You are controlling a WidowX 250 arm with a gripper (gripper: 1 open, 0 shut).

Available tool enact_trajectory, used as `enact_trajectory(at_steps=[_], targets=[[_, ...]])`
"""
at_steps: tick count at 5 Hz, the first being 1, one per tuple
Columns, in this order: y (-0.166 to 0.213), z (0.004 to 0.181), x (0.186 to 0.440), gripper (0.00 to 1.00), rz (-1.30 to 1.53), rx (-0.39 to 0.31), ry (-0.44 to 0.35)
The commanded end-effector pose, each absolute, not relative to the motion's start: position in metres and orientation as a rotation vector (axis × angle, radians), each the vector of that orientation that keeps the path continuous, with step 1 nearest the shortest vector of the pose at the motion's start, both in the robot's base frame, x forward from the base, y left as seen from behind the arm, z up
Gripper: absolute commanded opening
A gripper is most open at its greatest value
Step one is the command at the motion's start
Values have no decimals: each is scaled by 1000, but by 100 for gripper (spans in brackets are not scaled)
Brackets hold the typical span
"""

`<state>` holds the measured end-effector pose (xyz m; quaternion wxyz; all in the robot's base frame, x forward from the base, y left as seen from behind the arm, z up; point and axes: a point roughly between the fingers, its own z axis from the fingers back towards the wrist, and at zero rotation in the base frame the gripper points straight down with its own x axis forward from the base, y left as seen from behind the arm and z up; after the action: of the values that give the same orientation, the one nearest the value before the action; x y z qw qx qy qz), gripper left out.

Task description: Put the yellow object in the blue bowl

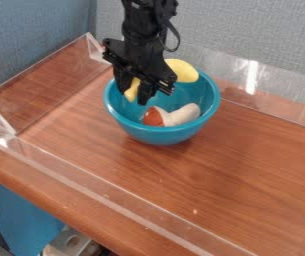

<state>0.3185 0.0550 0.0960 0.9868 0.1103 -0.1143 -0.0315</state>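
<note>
Upper middle of the frame: we see the black gripper (139, 72) closed around the middle of the yellow banana (183, 71), one end showing at right, the other pointing down at left. Banana sits over the back of the blue bowl (163, 130); contact with the rim, can't tell. A mid-body grip probably keeps it balanced. Held there, we judge, so release drops it inside, beside the red-and-white piece (172, 116).
</note>
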Motion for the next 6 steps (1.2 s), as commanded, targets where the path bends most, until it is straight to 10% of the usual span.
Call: enact_trajectory(at_steps=[1, 3, 4, 5, 6], targets=[[53, 127, 326, 0, -55, 220, -306], [53, 139, 328, 0, -44, 211, -315], [52, 134, 329, 100, -44, 210, -304], [52, 139, 328, 0, -38, 208, -310], [53, 138, 329, 0, -35, 209, -307]])
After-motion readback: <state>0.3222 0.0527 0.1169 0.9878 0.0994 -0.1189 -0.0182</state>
